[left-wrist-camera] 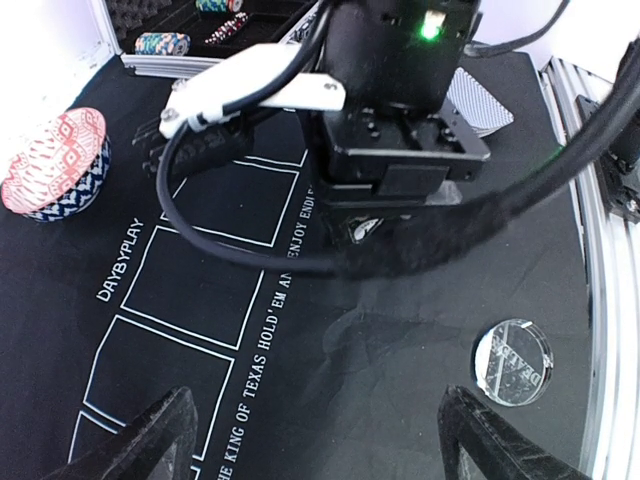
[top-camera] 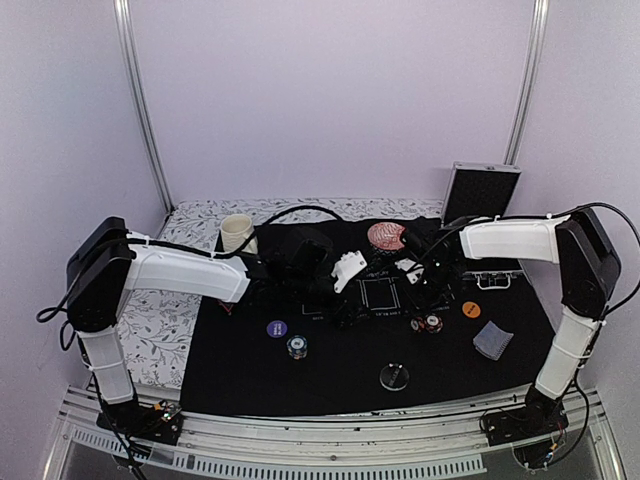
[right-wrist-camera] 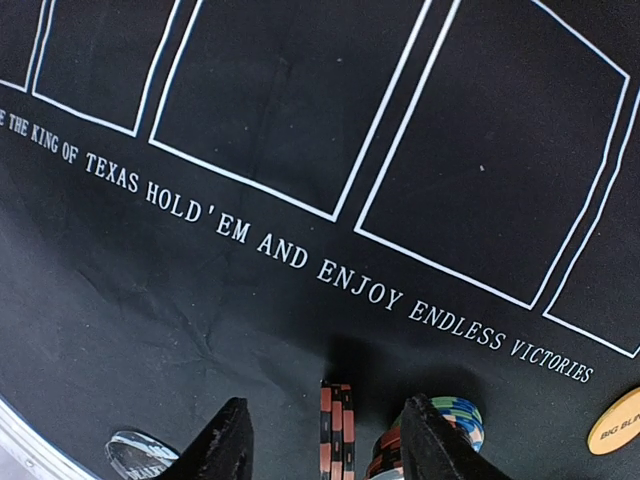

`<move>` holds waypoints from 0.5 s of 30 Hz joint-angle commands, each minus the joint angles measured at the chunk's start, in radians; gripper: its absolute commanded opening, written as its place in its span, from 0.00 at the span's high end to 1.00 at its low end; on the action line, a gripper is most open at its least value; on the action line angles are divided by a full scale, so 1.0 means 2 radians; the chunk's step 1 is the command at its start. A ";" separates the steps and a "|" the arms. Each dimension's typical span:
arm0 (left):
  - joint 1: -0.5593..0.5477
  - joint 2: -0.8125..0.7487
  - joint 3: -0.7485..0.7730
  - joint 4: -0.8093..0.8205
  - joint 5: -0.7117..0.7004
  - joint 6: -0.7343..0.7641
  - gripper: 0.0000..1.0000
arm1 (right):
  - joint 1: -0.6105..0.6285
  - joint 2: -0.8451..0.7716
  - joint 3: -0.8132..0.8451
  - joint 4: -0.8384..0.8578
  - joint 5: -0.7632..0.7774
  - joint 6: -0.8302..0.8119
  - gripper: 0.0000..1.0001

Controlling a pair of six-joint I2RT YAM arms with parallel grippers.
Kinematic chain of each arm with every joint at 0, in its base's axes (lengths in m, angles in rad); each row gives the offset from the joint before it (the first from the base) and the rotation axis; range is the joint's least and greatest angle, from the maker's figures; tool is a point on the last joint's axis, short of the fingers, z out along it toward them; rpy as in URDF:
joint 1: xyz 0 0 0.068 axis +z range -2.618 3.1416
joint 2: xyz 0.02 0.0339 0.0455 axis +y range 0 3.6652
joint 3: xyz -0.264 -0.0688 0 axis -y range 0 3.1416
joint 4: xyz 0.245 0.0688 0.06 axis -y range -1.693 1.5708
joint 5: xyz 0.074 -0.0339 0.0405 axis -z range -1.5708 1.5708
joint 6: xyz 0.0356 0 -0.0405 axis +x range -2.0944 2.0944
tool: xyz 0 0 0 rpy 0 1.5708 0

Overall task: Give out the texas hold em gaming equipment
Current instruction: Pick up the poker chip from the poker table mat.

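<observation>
Right jaws part-open, straddling red-black chips point(right-wrist-camera: 337, 435), gap either side; green-blue chip stack point(right-wrist-camera: 458, 412) touching right finger's outer side, orange disc point(right-wrist-camera: 615, 422) further right. Left jaws wide open, empty, over black mat point(left-wrist-camera: 400, 330); clear disc point(left-wrist-camera: 512, 361) nr right finger.

cards point(top-camera: 493, 340) on mat point(top-camera: 250, 370), right of chips point(top-camera: 431, 324), seemingly apart.
</observation>
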 commanded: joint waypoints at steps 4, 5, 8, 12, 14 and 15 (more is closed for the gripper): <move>-0.002 -0.004 -0.001 -0.002 0.002 -0.002 0.14 | 0.011 0.023 0.022 -0.014 0.012 -0.015 0.54; -0.001 -0.004 -0.001 -0.002 0.002 -0.002 0.14 | 0.011 0.025 0.024 -0.015 0.016 -0.015 0.55; -0.001 -0.004 -0.001 -0.003 0.002 -0.001 0.14 | 0.012 0.032 0.030 -0.021 0.030 -0.015 0.58; -0.002 -0.003 -0.001 -0.004 0.002 -0.001 0.14 | 0.013 0.038 0.036 -0.028 0.032 -0.017 0.62; -0.001 -0.003 -0.001 -0.005 0.002 0.000 0.14 | 0.014 0.039 0.037 -0.031 0.032 -0.017 0.63; -0.002 -0.002 -0.001 -0.005 0.002 0.000 0.14 | 0.015 0.039 0.038 -0.033 0.033 -0.017 0.63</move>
